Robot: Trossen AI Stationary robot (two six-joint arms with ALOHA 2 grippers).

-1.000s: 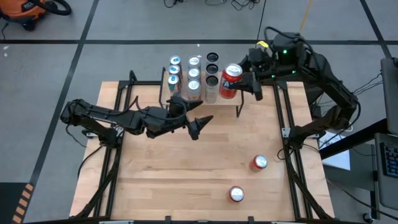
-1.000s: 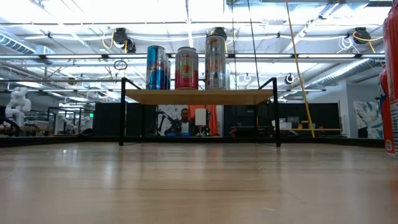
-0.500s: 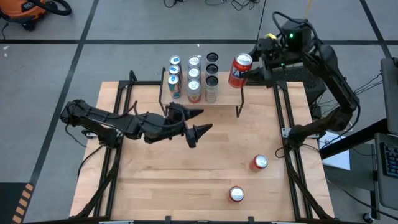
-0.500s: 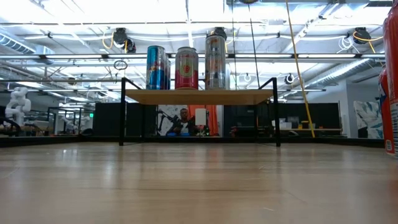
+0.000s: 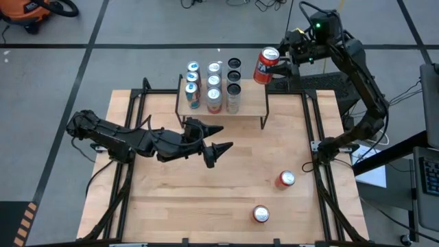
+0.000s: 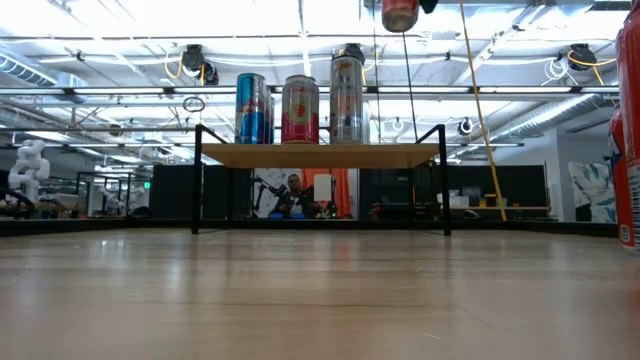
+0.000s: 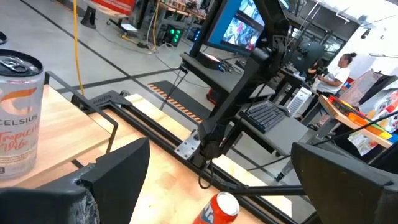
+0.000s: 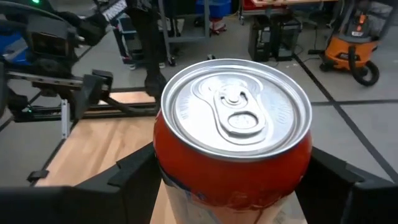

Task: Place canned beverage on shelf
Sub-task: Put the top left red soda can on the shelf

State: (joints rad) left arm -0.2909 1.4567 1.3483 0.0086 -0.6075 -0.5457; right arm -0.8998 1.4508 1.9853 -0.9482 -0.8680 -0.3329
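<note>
My right gripper [image 5: 269, 67] holds a red can [image 5: 265, 65] high in the air, just past the far right corner of the shelf [image 5: 250, 103]. The low view shows only the can's bottom [image 6: 400, 12], above the shelf [image 6: 320, 155]. The shelf is a light wood top on black legs, and several cans [image 5: 212, 86] stand on its left part. My left gripper [image 5: 225, 137] hangs open over the table's middle, near the shelf's front, with nothing between its fingers [image 7: 118, 168]. My right gripper pinches the red can's side wall [image 8: 186, 186], below the top rim, between its two fingers [image 8: 134, 180]. The fingers come nearly level from the table's right side. The can is about upright, its top up, lifted clear above the shelf's height.
Two red cans [image 5: 287, 179] [image 5: 260, 214] stand on the table near its right front; one [image 6: 628, 130] fills the low view's right edge. A Celsius can [image 7: 18, 118] stands on the shelf. The shelf's right part is bare wood. A person sits in the room beyond.
My right gripper has carried the red can from above the shelf's right part toward the table's far right, past the shelf's far corner. The can has stayed in the hold and its bottom has come into the low view. My left gripper has drifted slightly toward the near edge.
</note>
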